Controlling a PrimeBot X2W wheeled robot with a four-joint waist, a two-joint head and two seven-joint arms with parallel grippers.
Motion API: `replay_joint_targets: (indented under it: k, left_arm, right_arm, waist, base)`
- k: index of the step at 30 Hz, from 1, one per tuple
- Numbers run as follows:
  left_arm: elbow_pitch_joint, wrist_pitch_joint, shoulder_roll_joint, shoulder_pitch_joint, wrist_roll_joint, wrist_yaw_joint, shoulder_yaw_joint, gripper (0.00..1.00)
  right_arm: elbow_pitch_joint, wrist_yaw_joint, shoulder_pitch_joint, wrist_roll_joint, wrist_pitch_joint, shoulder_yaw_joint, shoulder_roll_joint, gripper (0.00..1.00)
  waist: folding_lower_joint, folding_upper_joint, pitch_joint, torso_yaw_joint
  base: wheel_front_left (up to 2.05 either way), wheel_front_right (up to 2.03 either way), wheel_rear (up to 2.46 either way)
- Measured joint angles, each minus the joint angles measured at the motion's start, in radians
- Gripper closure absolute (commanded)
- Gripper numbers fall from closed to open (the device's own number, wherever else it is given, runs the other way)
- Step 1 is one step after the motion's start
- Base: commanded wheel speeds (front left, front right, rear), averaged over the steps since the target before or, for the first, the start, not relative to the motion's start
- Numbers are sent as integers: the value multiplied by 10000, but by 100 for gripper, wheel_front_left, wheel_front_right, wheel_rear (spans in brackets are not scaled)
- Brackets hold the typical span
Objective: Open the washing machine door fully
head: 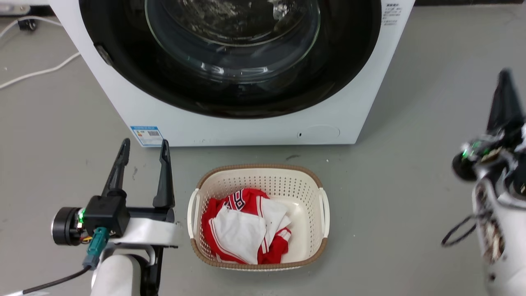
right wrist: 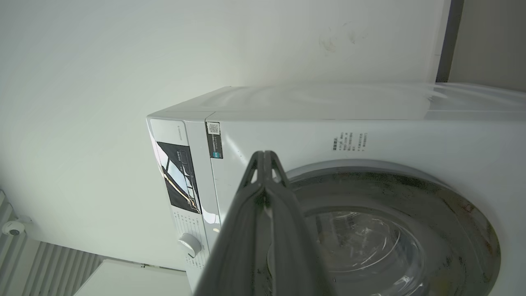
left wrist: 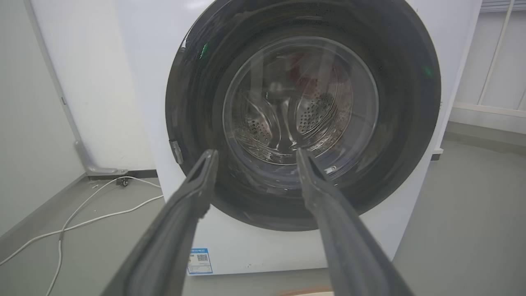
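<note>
The white washing machine (head: 254,131) stands ahead with its door (head: 123,53) lying flat against the front, a glossy black disc with a clear glass bowl at its centre. The left wrist view faces the door (left wrist: 193,102) squarely, with a small latch tab at its left rim. My left gripper (head: 144,148) hovers open over the floor in front of the machine's lower left corner, well short of it, empty. My right gripper (head: 504,76) is off to the right of the machine, fingers pressed together and empty. In the right wrist view those fingertips (right wrist: 265,158) point at the machine's upper front.
A cream perforated laundry basket (head: 316,185) holding red and white clothes sits on the grey floor just in front of the machine, between my arms. White cables (head: 37,73) trail on the floor left of the machine. A wall runs behind.
</note>
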Motion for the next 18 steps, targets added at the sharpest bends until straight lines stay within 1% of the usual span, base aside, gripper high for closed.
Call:
replay_joint_targets:
  k: [1,2,5,6,8,12,18]
  left_arm:
    - [-23,0,-6,-108,-8,-8,-2,0]
    - [-127,0,-12,-350,-13,-19,6,0]
    - [-203,0,-25,-568,-13,-48,-15,0]
    - [-238,0,-31,-660,-13,-61,-42,0]
    - [-303,0,-42,-838,-12,-69,-84,0]
    - [-389,0,-54,-1121,-10,-98,-190,0]
    - [-485,0,-75,-1437,-21,-146,-355,0]
  right_arm:
    - [318,0,-479,109,92,-38,-215,100]
    - [1292,0,-1882,357,499,102,-727,100]
    - [2284,0,-3305,407,894,368,-1308,100]
    - [2594,0,-3777,265,1032,566,-1553,100]
    - [3216,0,-4693,209,1392,836,-1847,100]
    - [4291,0,-6317,-178,2201,1662,-2192,100]
    - [5634,0,-8177,-832,3902,3003,-2255,100]
  waist:
    - [0,0,118,14]
    - [1,0,466,66]
    - [1,0,808,129]
    - [1,0,925,153]
    - [0,0,1153,201]
    - [1,0,1581,295]
    - [1,0,2077,447]
  base:
    - [0,0,0]
    - [0,0,0]
    - [0,0,0]
    - [0,0,0]
    - [0,0,0]
    - [0,0,0]
    - [0,0,0]
